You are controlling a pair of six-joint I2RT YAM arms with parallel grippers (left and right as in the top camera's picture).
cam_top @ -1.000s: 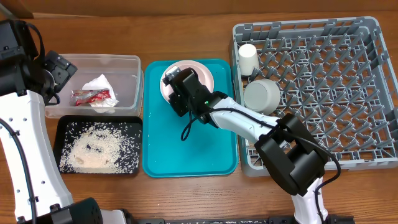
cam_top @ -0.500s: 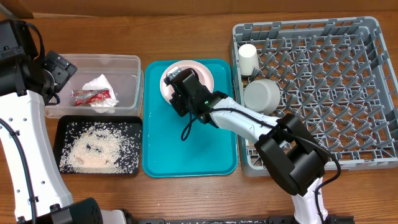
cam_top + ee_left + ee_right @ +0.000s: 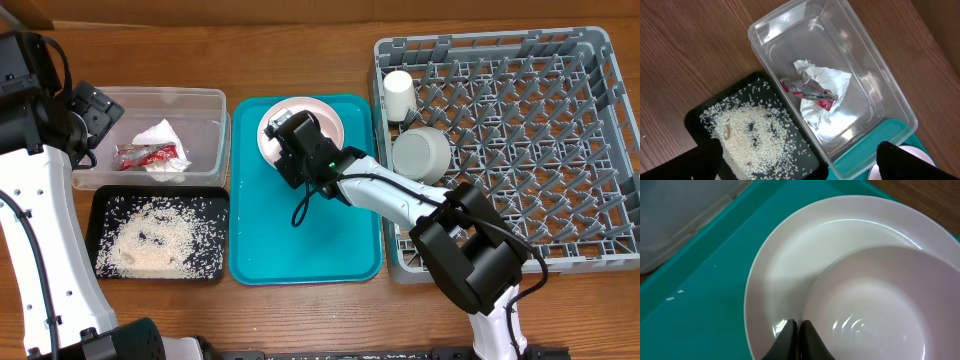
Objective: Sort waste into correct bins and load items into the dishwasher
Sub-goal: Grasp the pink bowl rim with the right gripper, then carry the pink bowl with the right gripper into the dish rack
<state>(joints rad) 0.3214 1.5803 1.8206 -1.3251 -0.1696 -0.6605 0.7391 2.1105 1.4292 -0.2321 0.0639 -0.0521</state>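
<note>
White bowl [image 3: 875, 315] sat on pink plate [image 3: 780, 275] at far end of teal tray [image 3: 330, 250]. Right gripper [image 3: 798, 330] was pinched shut, apparently on bowl's near rim, bowl body ahead of fingers. Left gripper [image 3: 797, 152] gaped empty over clear tub [image 3: 840, 75], well apart.

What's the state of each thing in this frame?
Left gripper: open, empty.
Right gripper: shut on rim of white bowl.
White bowl: resting on pink plate.
Pink plate: on teal tray.
Clear tub: holds napkin, red wrapper.
Black tray: holds rice.
Dish rack: holds cup, second bowl.
</note>
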